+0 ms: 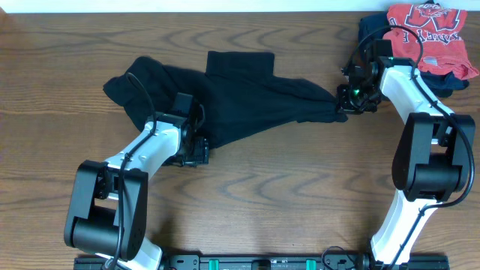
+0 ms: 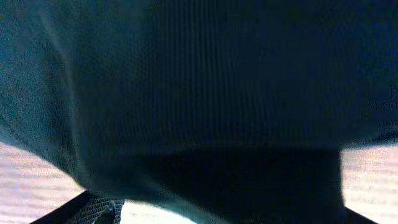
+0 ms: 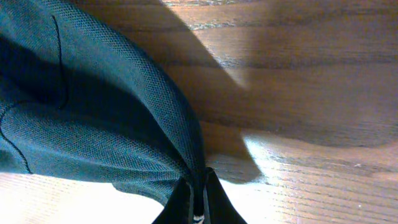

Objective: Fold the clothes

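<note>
Item 1, black T-shirt: crumpled across mid-table, 1 end drawn to a point in my right gripper, which is clenched on the fabric; I judge the step to be stretching flat before fold 1. Item 2, my left gripper: at the near edge, smothered by cloth, open, though I cannot tell whether it is closing; next it needs a firm hold to pull against the right. Item 3, red T-shirt on dark navy garment: just behind my right arm, crowding pulls that way.
</note>
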